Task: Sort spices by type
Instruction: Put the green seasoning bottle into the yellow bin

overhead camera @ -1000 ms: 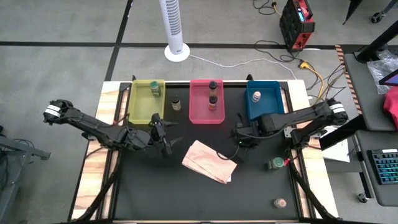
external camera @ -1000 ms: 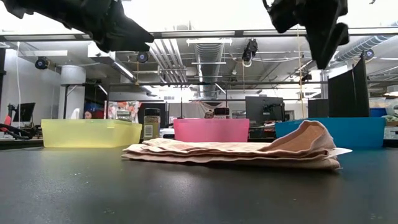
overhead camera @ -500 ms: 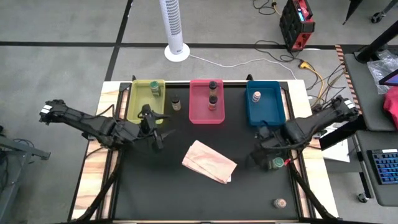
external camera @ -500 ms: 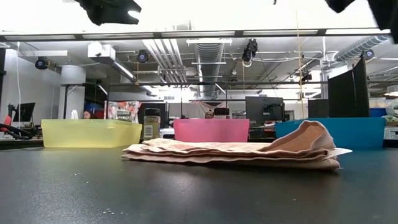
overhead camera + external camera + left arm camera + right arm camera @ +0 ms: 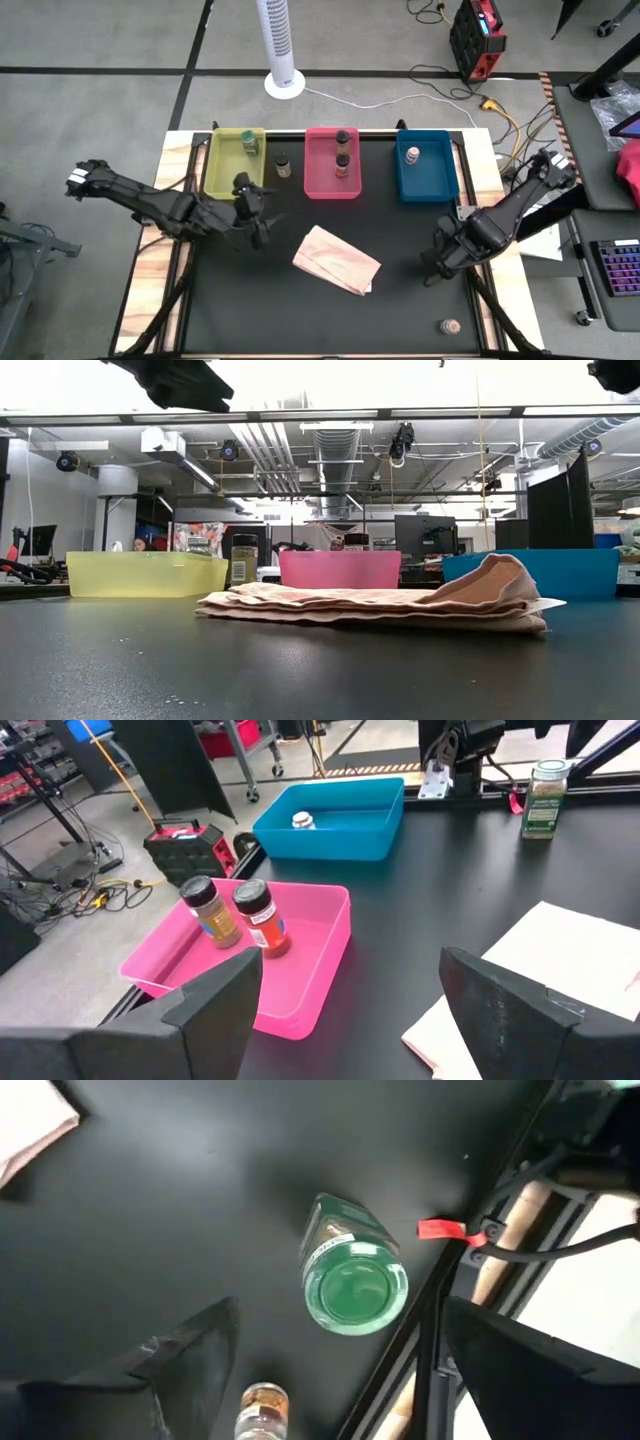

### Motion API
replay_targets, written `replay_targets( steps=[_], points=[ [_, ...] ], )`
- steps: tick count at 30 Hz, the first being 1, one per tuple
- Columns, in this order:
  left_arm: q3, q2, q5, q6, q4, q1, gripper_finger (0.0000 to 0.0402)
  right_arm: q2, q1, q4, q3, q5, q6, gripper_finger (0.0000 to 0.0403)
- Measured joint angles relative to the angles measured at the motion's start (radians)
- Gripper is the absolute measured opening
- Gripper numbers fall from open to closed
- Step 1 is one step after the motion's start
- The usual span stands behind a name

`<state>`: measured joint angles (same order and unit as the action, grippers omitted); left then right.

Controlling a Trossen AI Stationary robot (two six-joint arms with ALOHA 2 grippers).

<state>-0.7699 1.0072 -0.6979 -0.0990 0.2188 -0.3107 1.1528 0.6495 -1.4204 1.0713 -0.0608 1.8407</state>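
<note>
My right gripper [image 5: 440, 262] hovers open over a green-capped spice jar [image 5: 352, 1285], pointing down, one finger on either side of it and clear of it. In the high view the arm hides this jar. It stands upright on its base near the table's right edge and also shows in the left wrist view [image 5: 545, 798]. My left gripper [image 5: 260, 214] is open and empty in front of the yellow tray [image 5: 222, 170]. A pinkish jar [image 5: 451, 326] stands at the near right. Other jars stand in the yellow, pink [image 5: 318, 180] and blue [image 5: 430, 180] trays, and one jar [image 5: 283, 165] stands between the yellow and pink trays.
A folded pinkish cloth [image 5: 336, 260] lies flat in the middle of the table. The three trays line the far edge. The table's right frame rail with a red tag [image 5: 445, 1230] runs close beside the green-capped jar.
My right gripper has gone from in front of the blue tray toward the table's near right and now stands over the green-capped jar. My left gripper has risen a little and stayed near the yellow tray. No jar has moved.
</note>
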Motion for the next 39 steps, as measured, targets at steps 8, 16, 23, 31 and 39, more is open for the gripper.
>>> replay_targets(
  steps=[8, 16, 23, 31, 39],
  points=[
    [-0.002, 0.023, 0.000, 0.000, -0.001, 0.000, 0.0288, -0.020, 0.024, 0.083, -0.124, -0.027, 0.061, 0.0320],
    [-0.002, 0.024, 0.000, 0.000, -0.001, 0.000, 0.0288, -0.018, 0.022, 0.223, -0.220, -0.026, 0.061, 0.0301],
    [-0.002, 0.024, 0.000, 0.000, -0.001, 0.000, 0.0288, -0.016, 0.022, 0.243, -0.237, -0.026, 0.097, 0.0246],
    [-0.002, 0.024, 0.000, 0.000, -0.001, 0.000, 0.0288, -0.016, 0.022, 0.240, -0.234, -0.020, 0.083, 0.0198],
    [-0.001, 0.034, 0.239, 0.019, -0.015, 0.000, 0.0288, 0.003, -0.030, 0.220, -0.102, 0.041, -0.083, 0.0198]
  ],
)
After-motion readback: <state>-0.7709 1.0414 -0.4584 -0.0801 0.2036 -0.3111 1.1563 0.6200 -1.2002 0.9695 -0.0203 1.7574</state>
